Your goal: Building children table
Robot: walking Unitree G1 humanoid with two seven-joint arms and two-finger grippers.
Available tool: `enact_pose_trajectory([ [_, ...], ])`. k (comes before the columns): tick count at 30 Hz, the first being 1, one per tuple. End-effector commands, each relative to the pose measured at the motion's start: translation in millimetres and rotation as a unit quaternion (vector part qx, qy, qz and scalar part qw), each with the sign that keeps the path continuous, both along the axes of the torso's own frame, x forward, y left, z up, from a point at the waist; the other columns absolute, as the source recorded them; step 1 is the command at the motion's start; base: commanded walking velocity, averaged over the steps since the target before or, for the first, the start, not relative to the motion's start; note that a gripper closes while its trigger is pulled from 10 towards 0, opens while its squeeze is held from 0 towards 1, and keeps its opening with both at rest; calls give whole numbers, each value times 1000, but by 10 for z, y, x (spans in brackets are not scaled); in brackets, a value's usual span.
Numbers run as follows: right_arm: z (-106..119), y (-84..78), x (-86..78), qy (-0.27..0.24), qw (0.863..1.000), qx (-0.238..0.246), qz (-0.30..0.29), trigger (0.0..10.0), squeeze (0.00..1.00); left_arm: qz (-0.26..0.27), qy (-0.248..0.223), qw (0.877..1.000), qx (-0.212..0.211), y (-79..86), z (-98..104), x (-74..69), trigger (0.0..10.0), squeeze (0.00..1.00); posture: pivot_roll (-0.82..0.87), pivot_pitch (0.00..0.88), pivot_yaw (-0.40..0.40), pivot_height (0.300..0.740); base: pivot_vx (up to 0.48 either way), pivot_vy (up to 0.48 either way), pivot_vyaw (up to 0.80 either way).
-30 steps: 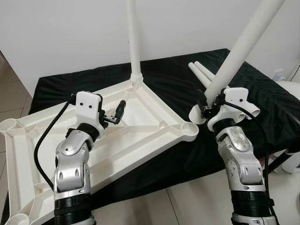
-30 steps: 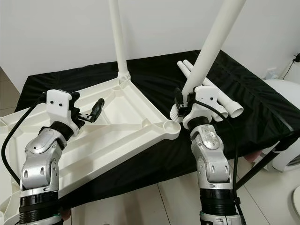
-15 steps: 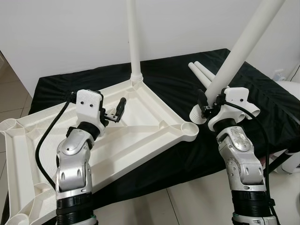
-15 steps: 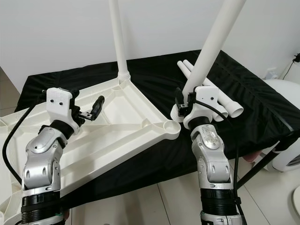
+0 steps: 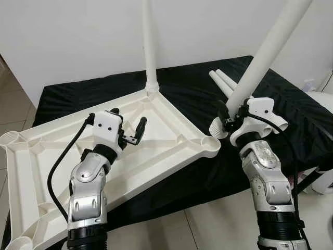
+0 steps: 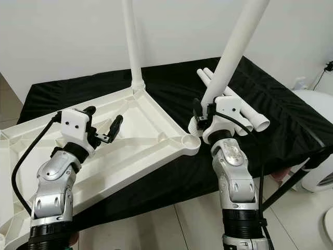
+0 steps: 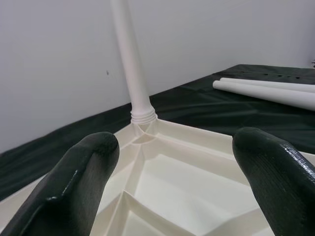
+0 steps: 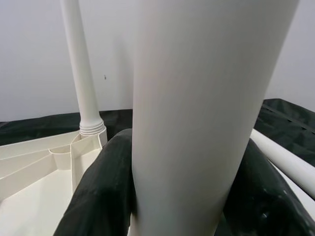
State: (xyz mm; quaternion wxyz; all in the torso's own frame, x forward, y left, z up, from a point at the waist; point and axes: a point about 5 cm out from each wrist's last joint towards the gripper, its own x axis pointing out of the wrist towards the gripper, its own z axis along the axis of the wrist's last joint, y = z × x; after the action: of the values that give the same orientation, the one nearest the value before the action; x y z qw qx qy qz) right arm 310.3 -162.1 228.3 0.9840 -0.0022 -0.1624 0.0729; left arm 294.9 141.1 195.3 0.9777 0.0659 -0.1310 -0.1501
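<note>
- right gripper [image 5: 227, 116] clamped on a white table leg [image 5: 260, 61]; the leg tilts up toward 1 o'clock, and its ribbed lower end sits just beside the near corner socket [image 5: 210, 141] of the tabletop
- right wrist view: leg [image 8: 206, 108] pinched between the two black fingers [image 8: 106, 191]
- left gripper [image 5: 136, 131] fingers apart, holding nothing, hovering over the ribbed underside of the upturned white tabletop [image 5: 161, 125]
- left wrist view: both black fingers [image 7: 81, 182] spread wide with the tabletop's inner ribs between them
- upright leg [image 5: 150, 41] already seated in the far corner at 12 o'clock
- two spare legs [image 5: 222, 81] lie on the black cloth [image 5: 192, 83] at 2 o'clock, behind the right gripper
- tabletop rests on the cloth, its left part overhanging toward 8 o'clock
</note>
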Motion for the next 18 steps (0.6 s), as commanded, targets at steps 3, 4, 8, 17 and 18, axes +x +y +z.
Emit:
enact_pose_trajectory([
  [3,-48,22,-70,-4,1000,-1,13,10000,0,118,17,991,-62,111,-122,-5,10000,0,-83,27,49,740,0,0,0],
  [4,-75,20,-88,0,1000,-2,14,10000,0,119,17,991,-63,103,-129,-16,10000,0,-82,25,47,740,0,0,0],
  [8,-165,8,-140,14,1000,-4,11,10000,0,135,8,990,-48,124,-124,-38,10000,0,-79,16,44,740,0,0,0],
  [17,-301,49,-203,34,999,-1,10,10000,0,139,15,989,-52,141,-157,-43,10000,0,-78,9,46,740,0,0,0],
  [18,-301,49,-203,34,999,-1,10,10000,0,139,15,989,-52,141,-157,-43,10000,0,-78,9,46,740,0,0,0],
])
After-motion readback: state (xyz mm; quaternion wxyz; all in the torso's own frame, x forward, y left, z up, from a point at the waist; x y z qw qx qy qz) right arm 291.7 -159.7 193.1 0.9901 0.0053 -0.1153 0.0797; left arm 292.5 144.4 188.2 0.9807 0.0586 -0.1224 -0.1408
